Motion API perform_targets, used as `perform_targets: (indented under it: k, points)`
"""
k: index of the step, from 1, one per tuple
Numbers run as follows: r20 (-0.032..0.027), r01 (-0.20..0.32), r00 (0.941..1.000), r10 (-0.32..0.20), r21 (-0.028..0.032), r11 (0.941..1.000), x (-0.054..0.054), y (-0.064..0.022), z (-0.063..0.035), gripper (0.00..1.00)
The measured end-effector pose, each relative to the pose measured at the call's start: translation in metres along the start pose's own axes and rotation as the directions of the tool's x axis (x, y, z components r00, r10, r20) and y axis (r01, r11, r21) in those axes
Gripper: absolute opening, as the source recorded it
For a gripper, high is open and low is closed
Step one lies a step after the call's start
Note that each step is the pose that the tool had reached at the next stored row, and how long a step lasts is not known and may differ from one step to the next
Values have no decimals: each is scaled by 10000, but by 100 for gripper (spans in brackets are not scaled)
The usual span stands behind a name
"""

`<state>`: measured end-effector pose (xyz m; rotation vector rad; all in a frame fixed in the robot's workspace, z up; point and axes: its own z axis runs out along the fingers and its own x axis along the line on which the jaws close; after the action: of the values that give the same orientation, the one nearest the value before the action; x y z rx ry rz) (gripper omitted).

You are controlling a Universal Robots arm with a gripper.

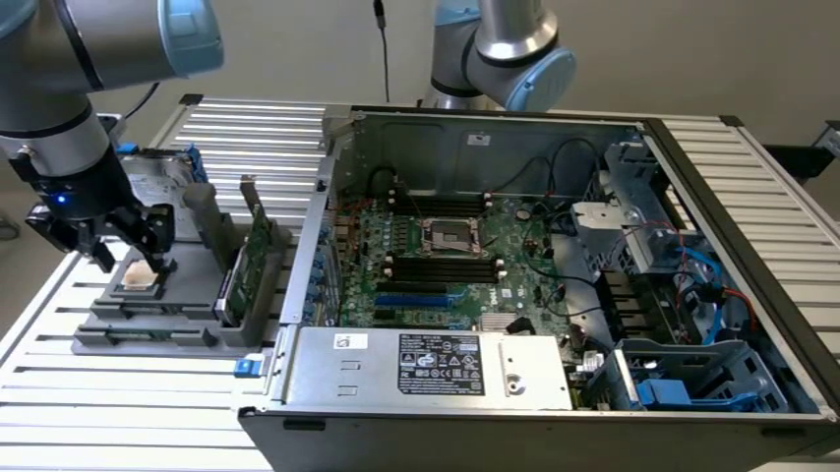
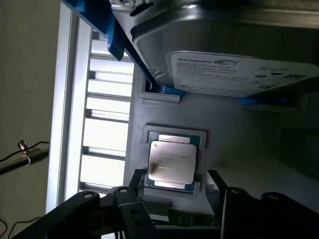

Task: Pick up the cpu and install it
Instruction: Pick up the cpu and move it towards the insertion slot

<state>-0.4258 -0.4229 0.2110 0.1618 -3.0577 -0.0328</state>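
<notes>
On the slatted table [image 1: 132, 413], at the exterior view's left, the gripper [image 1: 132, 264] hangs wide open and empty over the cpu [image 1: 138, 279] in its grey holder [image 1: 145, 329], and should square to the chip's edges, the socket [image 1: 453, 236] well apart rightward.

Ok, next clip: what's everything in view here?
cpu: one, silver with pale rim, in the holder's pocket
hard drive: one, silver, blue brackets, on the holder beside the cpu
circuit card: one, green, upright in the holder
holder: one, grey, exterior view's left
computer case: one, grey, open, on the table
motherboard: one, green, inside the case
socket: one, dark, mid-motherboard
power supply: one, silver, case's near edge
table: one, silver slats, underneath
other robot arm: one, grey and blue, behind the case
gripper: one, black, open, fingers either side of the cpu
</notes>
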Motion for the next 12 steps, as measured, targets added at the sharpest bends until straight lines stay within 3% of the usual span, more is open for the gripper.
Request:
perform_targets:
  k: [12]
  points:
    - [2,-56,10000,56,-5,10000,-6,6,62,62]
